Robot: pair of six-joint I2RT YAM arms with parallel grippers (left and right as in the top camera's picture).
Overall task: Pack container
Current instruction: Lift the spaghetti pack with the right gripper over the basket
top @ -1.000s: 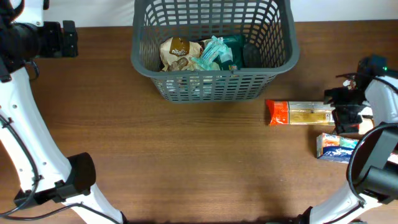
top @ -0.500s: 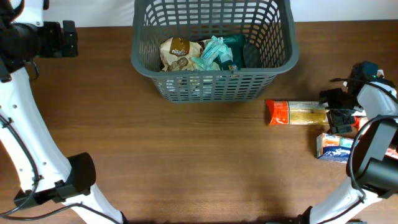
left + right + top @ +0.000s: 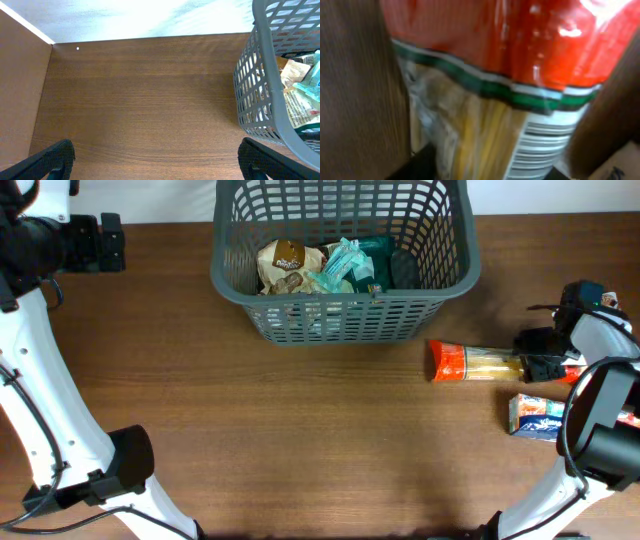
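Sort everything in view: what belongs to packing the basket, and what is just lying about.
Job in hand:
- basket, with food packets already inside
- spaghetti packet on the table, right claw around its middle
- blue and white box nearby, probably due to be packed too

Lying about:
- left claw, open and empty, left of the basket

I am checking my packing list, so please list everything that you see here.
basket: one, dark grey, far middle of table
food packets: several, brown, teal, dark, inside the basket
pasta packet: one, red and yellow, right of the basket
small box: one, blue and white, near the right edge
table: one, brown wood
left gripper: one, black, open, far left
right gripper: one, black, around the pasta packet's middle
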